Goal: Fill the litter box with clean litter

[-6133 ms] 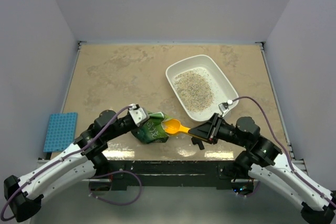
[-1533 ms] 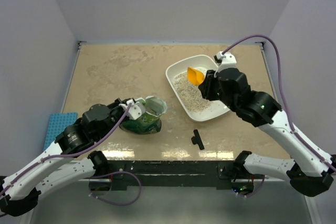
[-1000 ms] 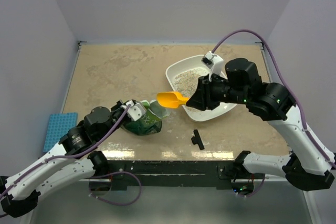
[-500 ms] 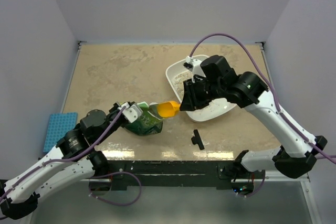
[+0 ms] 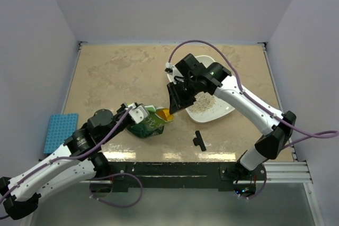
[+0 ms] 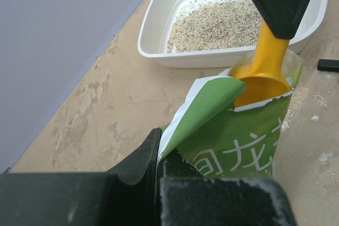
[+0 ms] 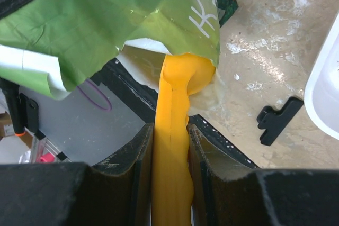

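One litter box (image 5: pixel 225 109) is present: a white, shallow, rounded-rectangular tray with a raised rim. It is set on the far right part of the table (image 5: pixel 116 72), and in the top view it is partly covered by the right arm. One heap of clean litter (image 5: pixel 204 101) is noted inside it. The heap is made of fine, pale beige-grey speckled granules, spread loosely over the floor of the tray with bare white plastic left along the walls. In the left wrist view the same tray (image 6: pixel 159 22) and its litter (image 6: pixel 222 22) are seen beyond the bag.

One green bag (image 5: pixel 148 125) is found near the tray, on its near-left side and apart from it. It is crinkled, printed with white characters, and its mouth is open. One yellow scoop (image 5: pixel 166 113) is recorded, with its bowl lowered into the bag's mouth (image 6: pixel 267 62).

The handle of the scoop (image 7: pixel 172 130) is pinched between the two fingers (image 7: pixel 139 157) of the right gripper (image 5: pixel 175 99), one finger on each side. The white-lined lip of the bag (image 6: pixel 212 99) is clamped by the left gripper (image 6: pixel 159 154), whose fingers (image 6: pixel 140 157) are pressed together on it.

One black clip (image 5: pixel 199 141) is lying flat on the table, near the front edge and to the right of the bag, in front of the tray, touching neither. Loose grains are scattered on the tabletop around it. One blue ribbed pad (image 5: pixel 60 132) is noted at the left edge of the table, well apart from everything else.
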Robot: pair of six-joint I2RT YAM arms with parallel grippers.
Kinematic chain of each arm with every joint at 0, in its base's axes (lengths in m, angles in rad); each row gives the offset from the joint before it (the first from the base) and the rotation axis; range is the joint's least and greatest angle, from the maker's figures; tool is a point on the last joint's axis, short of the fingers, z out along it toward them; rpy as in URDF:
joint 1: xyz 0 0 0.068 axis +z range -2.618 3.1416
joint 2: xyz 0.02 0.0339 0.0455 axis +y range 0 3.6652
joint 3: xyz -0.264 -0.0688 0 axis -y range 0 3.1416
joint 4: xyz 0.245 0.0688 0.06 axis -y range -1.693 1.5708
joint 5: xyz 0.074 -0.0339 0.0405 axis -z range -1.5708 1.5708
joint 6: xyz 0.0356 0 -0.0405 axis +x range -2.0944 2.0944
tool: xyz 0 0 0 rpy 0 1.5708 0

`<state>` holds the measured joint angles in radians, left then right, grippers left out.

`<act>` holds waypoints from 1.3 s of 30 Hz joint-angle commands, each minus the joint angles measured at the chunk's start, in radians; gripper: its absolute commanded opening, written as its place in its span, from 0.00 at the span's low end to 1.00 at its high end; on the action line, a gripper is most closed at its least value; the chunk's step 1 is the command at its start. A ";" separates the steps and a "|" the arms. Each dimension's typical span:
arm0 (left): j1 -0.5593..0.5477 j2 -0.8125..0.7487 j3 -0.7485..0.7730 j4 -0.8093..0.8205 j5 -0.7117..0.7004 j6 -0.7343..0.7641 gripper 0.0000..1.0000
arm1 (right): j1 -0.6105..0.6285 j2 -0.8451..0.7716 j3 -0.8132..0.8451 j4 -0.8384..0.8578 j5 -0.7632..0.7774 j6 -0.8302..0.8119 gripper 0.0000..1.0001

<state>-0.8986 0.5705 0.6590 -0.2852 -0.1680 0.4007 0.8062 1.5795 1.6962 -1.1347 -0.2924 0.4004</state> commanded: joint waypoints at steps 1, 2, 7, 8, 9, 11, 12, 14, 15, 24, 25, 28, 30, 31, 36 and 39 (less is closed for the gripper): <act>-0.006 -0.018 -0.012 0.115 0.058 -0.068 0.00 | 0.002 0.045 0.069 -0.007 -0.020 0.029 0.00; -0.005 -0.021 -0.013 0.110 0.058 -0.072 0.00 | 0.005 0.074 0.078 -0.011 -0.025 0.037 0.00; -0.006 -0.046 -0.027 0.103 0.047 -0.076 0.00 | 0.025 0.174 0.195 -0.080 -0.019 0.046 0.00; -0.005 -0.047 -0.027 0.097 0.042 -0.072 0.00 | 0.030 0.189 0.200 -0.079 -0.016 0.066 0.00; -0.005 -0.049 -0.027 0.092 0.038 -0.072 0.00 | 0.031 0.197 0.207 -0.080 -0.013 0.075 0.00; -0.005 -0.052 -0.029 0.090 0.025 -0.071 0.00 | 0.036 0.209 0.209 -0.082 -0.013 0.090 0.00; -0.005 -0.055 -0.029 0.090 0.021 -0.071 0.00 | 0.036 0.224 0.198 -0.080 -0.016 0.095 0.00; -0.006 -0.061 -0.033 0.093 0.013 -0.068 0.00 | 0.042 0.238 0.189 -0.080 -0.010 0.106 0.00; -0.005 -0.070 -0.035 0.095 0.012 -0.066 0.00 | 0.044 0.255 0.181 -0.080 -0.008 0.106 0.00; -0.006 -0.106 -0.041 0.084 -0.007 -0.056 0.00 | 0.108 0.361 0.140 -0.070 0.013 0.091 0.00; -0.005 -0.106 -0.038 0.077 -0.010 -0.057 0.00 | 0.110 0.369 0.128 -0.042 0.012 0.089 0.00; -0.005 -0.104 -0.029 0.066 -0.013 -0.063 0.00 | 0.110 0.369 0.063 0.034 -0.020 0.091 0.00; -0.006 -0.107 -0.027 0.064 -0.013 -0.068 0.00 | 0.108 0.361 0.004 0.075 -0.051 0.086 0.00; -0.005 -0.109 -0.025 0.061 -0.010 -0.068 0.00 | 0.108 0.356 -0.021 0.123 -0.069 0.083 0.00; -0.005 -0.115 -0.030 0.049 0.002 -0.086 0.00 | 0.090 0.284 -0.226 0.311 -0.213 0.081 0.00; -0.005 -0.141 -0.051 0.053 0.022 -0.082 0.00 | 0.061 0.210 -0.385 0.488 -0.290 0.089 0.00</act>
<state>-0.9028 0.4702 0.6071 -0.3126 -0.1593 0.3466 0.8879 1.8011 1.5146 -0.8318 -0.5114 0.4965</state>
